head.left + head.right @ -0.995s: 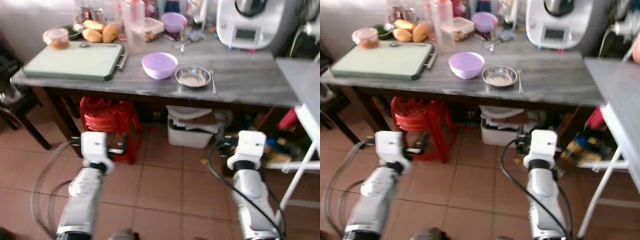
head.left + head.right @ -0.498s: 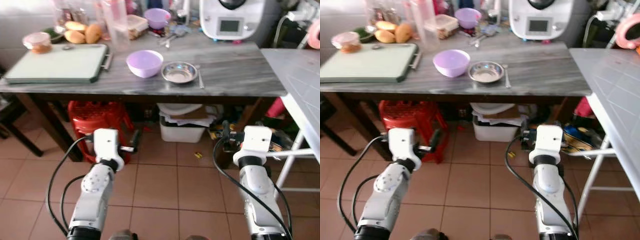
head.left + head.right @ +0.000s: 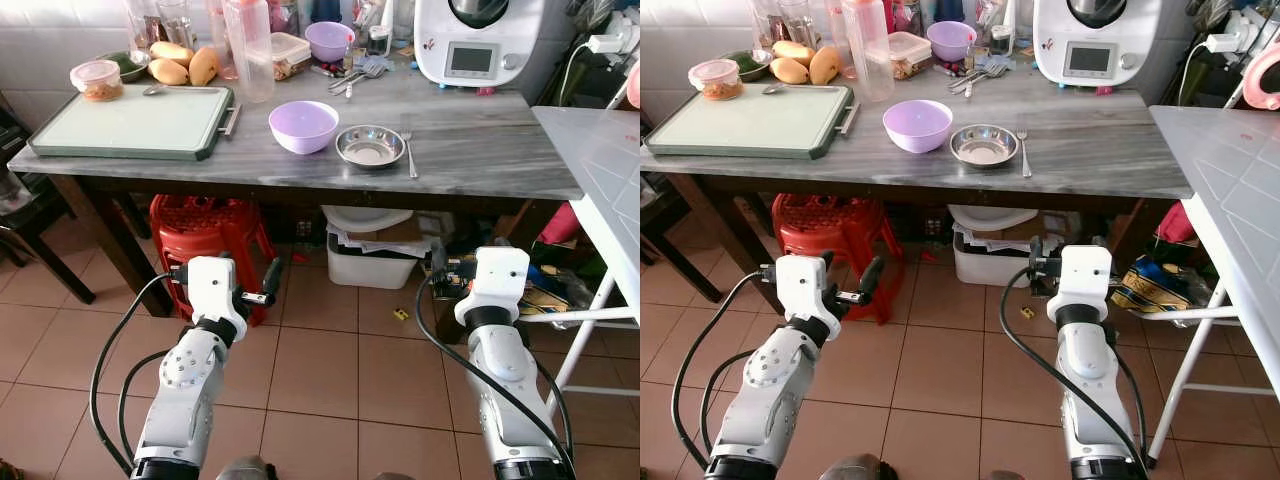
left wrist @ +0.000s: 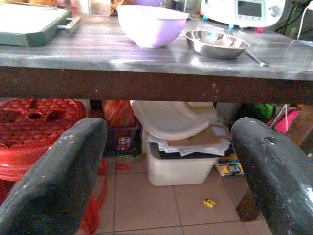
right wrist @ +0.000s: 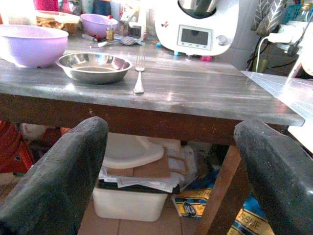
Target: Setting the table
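Table (image 3: 480, 150) holds two purple bowls (image 3: 304, 126), one steel bowl (image 3: 370, 147), one fork (image 3: 409, 155).

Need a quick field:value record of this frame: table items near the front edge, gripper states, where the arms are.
surface: grey table
front items: purple bowl, steel dish beside it, fork just right of the dish
left side: green cutting board
back: white kitchen machine, second purple bowl
under table: red stool, white bin
left gripper: open, empty, low in front of the table
right gripper: open, empty, low in front of the table
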{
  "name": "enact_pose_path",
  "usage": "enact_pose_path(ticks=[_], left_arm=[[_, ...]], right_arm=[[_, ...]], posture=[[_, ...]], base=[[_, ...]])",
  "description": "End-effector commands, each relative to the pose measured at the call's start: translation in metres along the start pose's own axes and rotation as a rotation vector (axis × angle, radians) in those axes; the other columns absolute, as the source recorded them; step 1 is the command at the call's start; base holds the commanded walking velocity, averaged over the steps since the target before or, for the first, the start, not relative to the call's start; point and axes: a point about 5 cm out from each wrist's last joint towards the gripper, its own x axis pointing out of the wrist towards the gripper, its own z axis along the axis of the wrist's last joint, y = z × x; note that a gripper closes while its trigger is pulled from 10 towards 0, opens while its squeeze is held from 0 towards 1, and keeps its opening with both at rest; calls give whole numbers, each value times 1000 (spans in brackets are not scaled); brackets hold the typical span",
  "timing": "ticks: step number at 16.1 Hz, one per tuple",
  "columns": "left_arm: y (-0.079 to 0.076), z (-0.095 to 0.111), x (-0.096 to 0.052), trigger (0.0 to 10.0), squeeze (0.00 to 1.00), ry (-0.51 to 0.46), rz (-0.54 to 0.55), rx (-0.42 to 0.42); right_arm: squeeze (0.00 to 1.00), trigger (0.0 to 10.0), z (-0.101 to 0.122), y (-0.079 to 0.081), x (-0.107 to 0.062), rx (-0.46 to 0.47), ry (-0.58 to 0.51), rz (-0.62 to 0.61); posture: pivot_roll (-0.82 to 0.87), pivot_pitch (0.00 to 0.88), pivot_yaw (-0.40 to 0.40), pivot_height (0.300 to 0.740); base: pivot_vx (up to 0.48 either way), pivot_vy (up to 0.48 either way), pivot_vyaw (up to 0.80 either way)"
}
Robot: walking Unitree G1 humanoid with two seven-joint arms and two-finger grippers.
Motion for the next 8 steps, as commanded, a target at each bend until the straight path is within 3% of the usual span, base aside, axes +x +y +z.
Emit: enact_pose_path(ticks=[1,8], left_arm=[[-3,5,2,10000,0,-11,-15,-2],[-3,4,2,10000,0,-2,-23,2]], right_arm=[[0,10000,0,1,1,-2,3,15],[0,10000,-1,-6,1,-22,15,2]], posture=[[-23,0,18,740],[-35,0,23,740]], base=[[0,-394,0],[0,-341,0]])
